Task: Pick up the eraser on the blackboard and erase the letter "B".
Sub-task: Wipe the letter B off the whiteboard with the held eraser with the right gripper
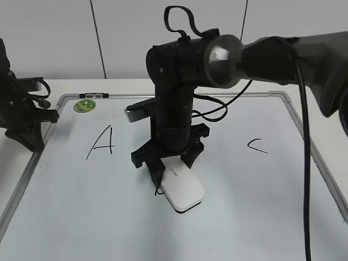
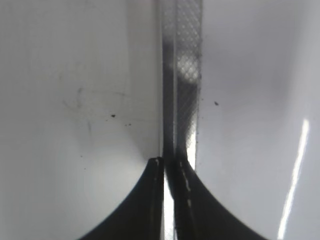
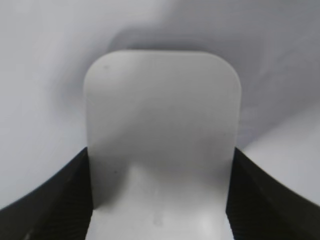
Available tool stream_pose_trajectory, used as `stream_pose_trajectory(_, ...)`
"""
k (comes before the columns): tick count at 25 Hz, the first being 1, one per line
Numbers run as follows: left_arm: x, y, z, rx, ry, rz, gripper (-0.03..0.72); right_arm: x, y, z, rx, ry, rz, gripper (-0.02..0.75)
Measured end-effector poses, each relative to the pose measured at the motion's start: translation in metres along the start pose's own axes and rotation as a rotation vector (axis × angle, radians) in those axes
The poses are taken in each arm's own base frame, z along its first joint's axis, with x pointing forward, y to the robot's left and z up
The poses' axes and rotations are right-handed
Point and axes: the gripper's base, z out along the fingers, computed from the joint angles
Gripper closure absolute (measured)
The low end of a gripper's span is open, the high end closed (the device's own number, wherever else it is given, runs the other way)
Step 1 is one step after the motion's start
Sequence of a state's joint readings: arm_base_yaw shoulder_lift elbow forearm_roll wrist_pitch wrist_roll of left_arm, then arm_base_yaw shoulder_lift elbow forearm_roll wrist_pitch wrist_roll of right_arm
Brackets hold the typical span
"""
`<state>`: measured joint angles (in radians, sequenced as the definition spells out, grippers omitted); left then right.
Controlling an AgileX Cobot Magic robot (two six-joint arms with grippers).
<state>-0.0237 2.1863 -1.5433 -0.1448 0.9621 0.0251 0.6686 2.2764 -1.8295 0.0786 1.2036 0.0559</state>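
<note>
I have the eraser [image 1: 182, 187] pinched in my right gripper [image 1: 171, 163], jaws on its two long sides, and it sits flat on the board [image 1: 261, 217] between the A [image 1: 101, 142] and the C [image 1: 257, 145], right where the B [image 1: 158, 191] belongs. Only a small black trace shows at the eraser's left edge, so I judge the pickup done and the wiping well along. My left gripper [image 2: 165, 165] is pressed together, parked over the board's left frame. Count: one eraser, one board, two whole letters, one green sticker [image 1: 85, 105]
</note>
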Motion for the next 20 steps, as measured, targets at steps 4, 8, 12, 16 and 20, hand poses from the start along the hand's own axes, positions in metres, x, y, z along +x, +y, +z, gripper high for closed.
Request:
stream_pose_trajectory(4,0.000,0.000,0.000,0.002,0.000,-0.002,0.666,0.001,0.015,0.001,-0.009,-0.003,-0.028,0.217)
stream_pose_trajectory(8,0.000,0.000,0.000,0.003,0.000,-0.003,0.666,0.003,0.027,0.002,-0.012,-0.003,-0.052,0.217)
stream_pose_trajectory(12,0.000,0.000,0.000,0.003,0.000,-0.003,0.666,0.003,0.028,0.002,0.013,-0.003,-0.026,0.217)
stream_pose_trajectory(16,0.000,0.000,0.000,0.006,0.000,-0.005,0.666,0.003,0.027,0.003,0.079,-0.010,0.014,0.217)
stream_pose_trajectory(20,0.000,-0.001,0.000,0.011,0.000,-0.009,0.666,0.003,0.025,0.002,0.098,-0.010,0.033,0.217)
